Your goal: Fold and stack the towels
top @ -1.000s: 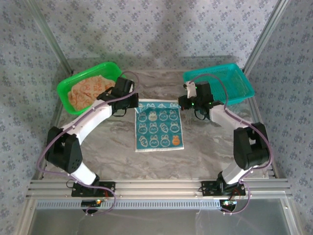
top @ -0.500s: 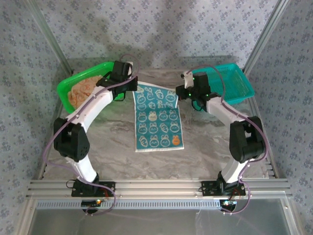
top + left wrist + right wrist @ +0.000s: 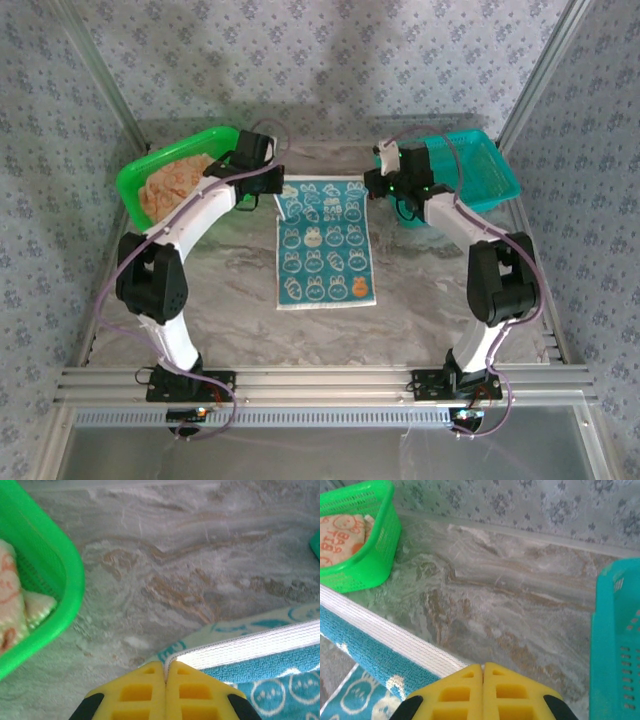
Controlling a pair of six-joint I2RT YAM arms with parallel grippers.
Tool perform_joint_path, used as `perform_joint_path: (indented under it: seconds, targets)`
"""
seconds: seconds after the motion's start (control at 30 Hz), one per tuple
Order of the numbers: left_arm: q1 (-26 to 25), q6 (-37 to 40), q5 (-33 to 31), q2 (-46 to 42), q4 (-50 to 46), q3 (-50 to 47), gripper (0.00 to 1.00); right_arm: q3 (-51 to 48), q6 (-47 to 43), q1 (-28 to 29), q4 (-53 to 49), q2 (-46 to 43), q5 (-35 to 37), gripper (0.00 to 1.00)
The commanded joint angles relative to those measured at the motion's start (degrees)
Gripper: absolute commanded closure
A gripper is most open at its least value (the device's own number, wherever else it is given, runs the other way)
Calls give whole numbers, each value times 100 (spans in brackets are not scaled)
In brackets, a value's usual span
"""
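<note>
One of the towels (image 3: 325, 243), teal and cream with bunny figures and a white hem, lies spread lengthwise on the marble table's middle. My left gripper (image 3: 279, 188) is shut on its far left corner, and my right gripper (image 3: 368, 187) is shut on its far right corner. In the left wrist view the yellow fingertips (image 3: 165, 667) pinch the hemmed corner of the towel (image 3: 280, 680). The right wrist view has my gripper (image 3: 483, 667) closed on the hem of the same towel (image 3: 365, 645). More towels (image 3: 175, 185), cream with orange print, lie in the green basket.
The green basket (image 3: 135, 178) stands at the far left, close to the left arm. A teal basket (image 3: 495, 170) stands at the far right, just behind the right wrist. Metal frame posts and patterned walls close in the back and sides.
Both grippers carried the towel's far edge away from the arms, so it now lies longer. In the last half second the edge came back slightly nearer.
</note>
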Motion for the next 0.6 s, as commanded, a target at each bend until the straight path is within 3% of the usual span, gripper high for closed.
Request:
perform_joint_path:
  seconds: [0.0, 0.57]
  targets:
    - [46, -14, -34, -507, -73, -345, 100, -557, -138, -31, -37, -551, 284, 100]
    - [-812, -863, -316, -1804, -109, -2190, 100, -2420, 159, 543, -258, -2158, 781, 100]
